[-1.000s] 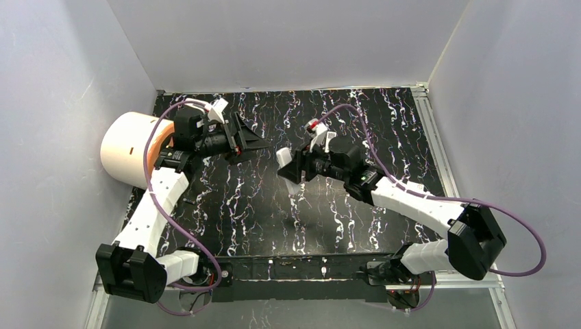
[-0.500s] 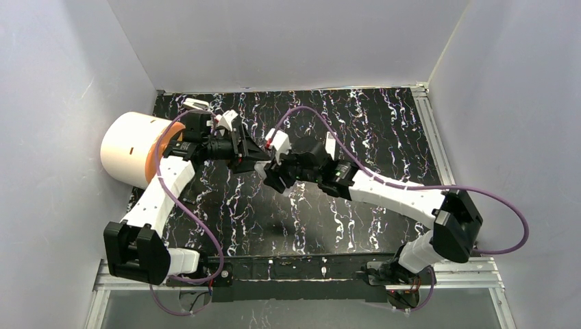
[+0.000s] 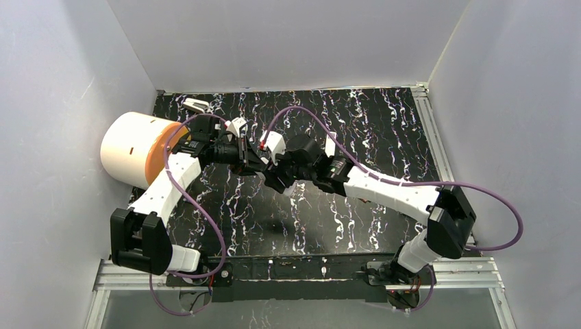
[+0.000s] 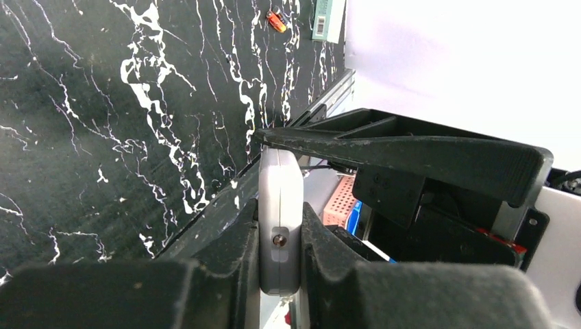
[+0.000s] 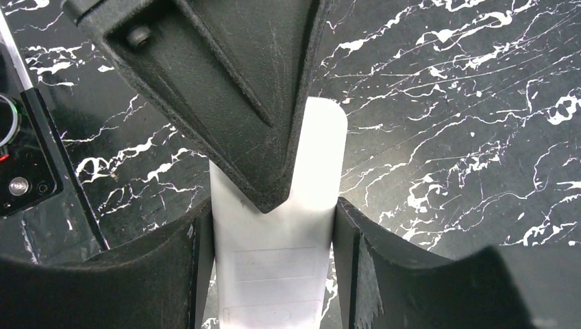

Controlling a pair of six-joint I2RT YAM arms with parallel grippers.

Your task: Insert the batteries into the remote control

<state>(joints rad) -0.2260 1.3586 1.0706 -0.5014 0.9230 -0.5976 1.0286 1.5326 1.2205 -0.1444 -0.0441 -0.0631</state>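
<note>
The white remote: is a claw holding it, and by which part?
Both hold it. The right claw pinches the white remote across its long side edges; the left claw clamps its flat faces.

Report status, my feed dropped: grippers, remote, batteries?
Left gripper, right gripper both shut on the remote, held above table. Two batteries loose on table. Nothing blocking seen.

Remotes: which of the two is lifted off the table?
The white remote held aloft between the left gripper and right gripper; the other remote lies flat near the far left corner.
</note>
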